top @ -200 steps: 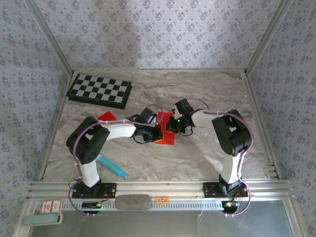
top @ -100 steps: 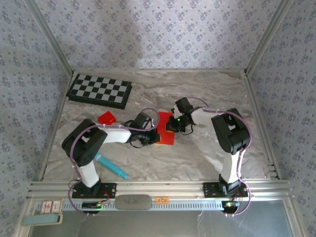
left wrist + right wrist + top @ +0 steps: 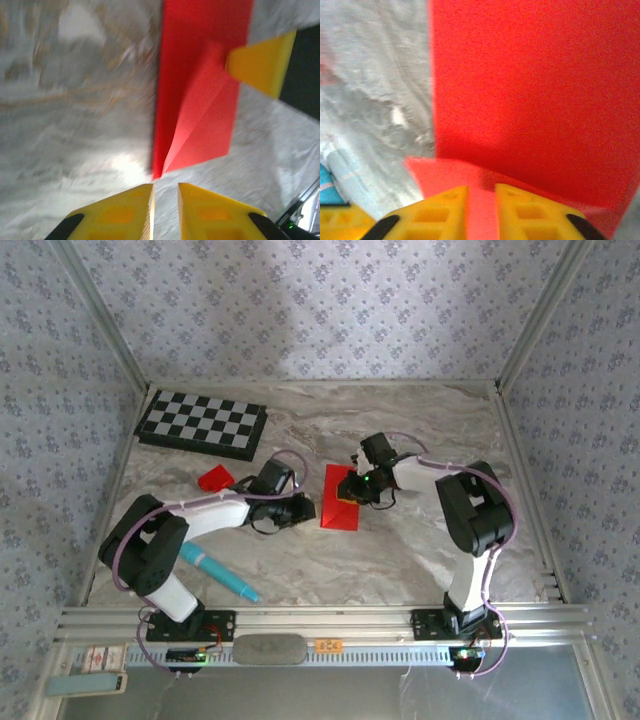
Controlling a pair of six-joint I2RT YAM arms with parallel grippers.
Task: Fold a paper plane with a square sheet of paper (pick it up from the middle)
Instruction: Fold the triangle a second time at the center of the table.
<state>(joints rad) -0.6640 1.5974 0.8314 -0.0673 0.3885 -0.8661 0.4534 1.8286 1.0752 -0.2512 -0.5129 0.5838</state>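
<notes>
The square sheet of paper [image 3: 338, 512] lies on the marble table as a bright red folded strip with a raised triangular flap [image 3: 200, 115]. My left gripper [image 3: 303, 508] sits just left of its near corner. In the left wrist view its jaws [image 3: 165, 187] stand slightly open with bare table between them, and the paper's tip lies just ahead. My right gripper [image 3: 349, 492] is low over the paper's upper part. Its jaws [image 3: 481, 189] stand slightly open above the paler flap [image 3: 450, 172], with the red sheet [image 3: 535, 90] beyond. One right fingertip [image 3: 260, 60] rests at the flap's edge.
A chequered board [image 3: 200, 425] lies at the back left. A small red scrap [image 3: 214, 478] sits beside my left forearm. A teal pen [image 3: 222, 575] lies near the left arm's base. Patterned walls close in the table.
My left gripper slid left off the paper, uncovering it. Both grippers went from shut to slightly open. The right gripper stayed on the paper.
</notes>
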